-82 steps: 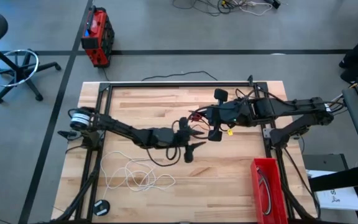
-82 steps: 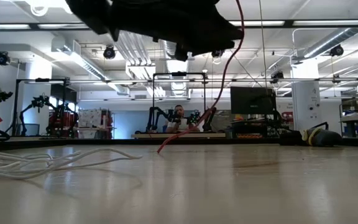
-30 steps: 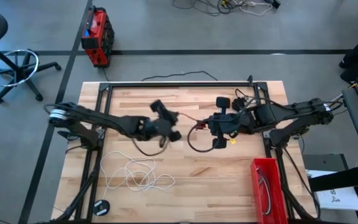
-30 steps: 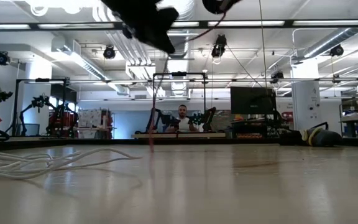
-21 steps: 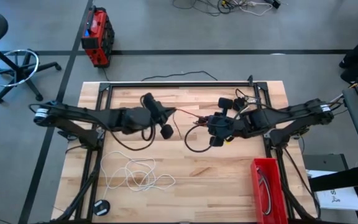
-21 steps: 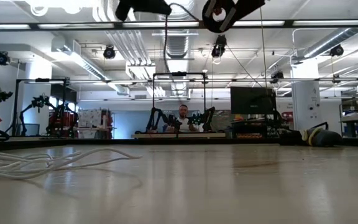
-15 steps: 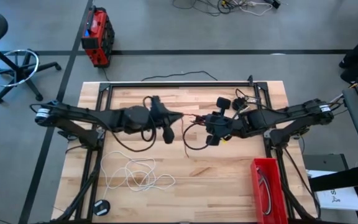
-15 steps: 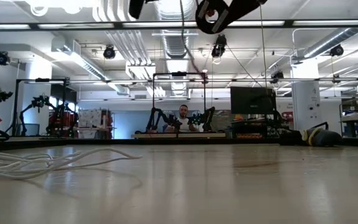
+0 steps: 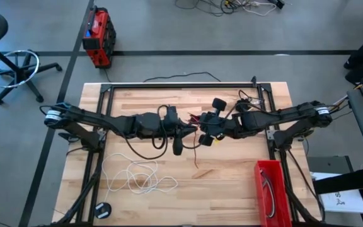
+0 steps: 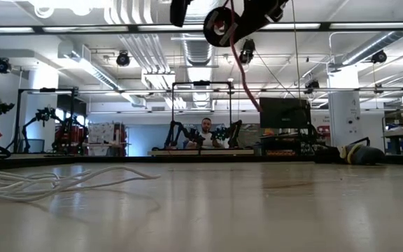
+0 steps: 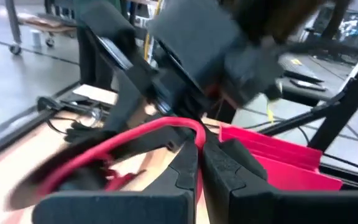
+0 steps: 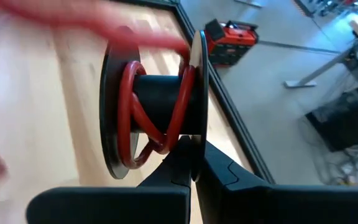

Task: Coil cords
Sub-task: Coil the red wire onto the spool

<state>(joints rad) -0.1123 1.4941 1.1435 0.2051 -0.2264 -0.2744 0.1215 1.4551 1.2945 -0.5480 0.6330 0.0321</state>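
High view first: we see both arms meeting above the middle of the tabletop (image 9: pixel 232 170), the left gripper (image 9: pixel 180 133) and the right gripper (image 9: pixel 208 126) just beside each other and raised off the wood. In the right wrist view the right jaws are clenched on the rim of a black spool (image 12: pixel 157 112) with the red cord (image 12: pixel 143 121) wound a few turns round its core; the spool's axle lies roughly level. In the left wrist view the left jaws are pinched on the same red cord, which arcs away toward the spool. We judge the winding is under way: the left arm must carry the free length around the axle, so the cord's lie across the core matters most. The white cord (image 9: pixel 137 176) lies loose near the tabletop's front-left. The red bin (image 9: pixel 281 189) at front-right holds something thin we cannot identify.
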